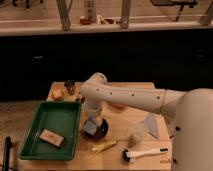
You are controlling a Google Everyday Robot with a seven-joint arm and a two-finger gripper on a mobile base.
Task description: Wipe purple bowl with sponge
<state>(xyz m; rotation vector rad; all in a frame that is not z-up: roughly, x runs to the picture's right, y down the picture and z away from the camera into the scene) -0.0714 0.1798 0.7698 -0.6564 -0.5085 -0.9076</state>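
The purple bowl [101,132] stands on the wooden table near its front middle, just right of the green tray. My gripper [92,121] reaches down from the white arm into the bowl's left part. It is shut on the sponge [90,127], a small blue-grey pad that sits tilted against the bowl's left inside. The arm hides the bowl's back rim. The orange bowl [119,106] shows only as a sliver behind the arm.
A green tray [64,117] at the left holds a tan block [51,138]. A yellow object [104,146], a white cup [138,132], a grey-blue triangular cloth [151,125] and a brush [145,154] lie to the right and front. A dark cup [70,87] and an orange fruit [57,94] stand at the back left.
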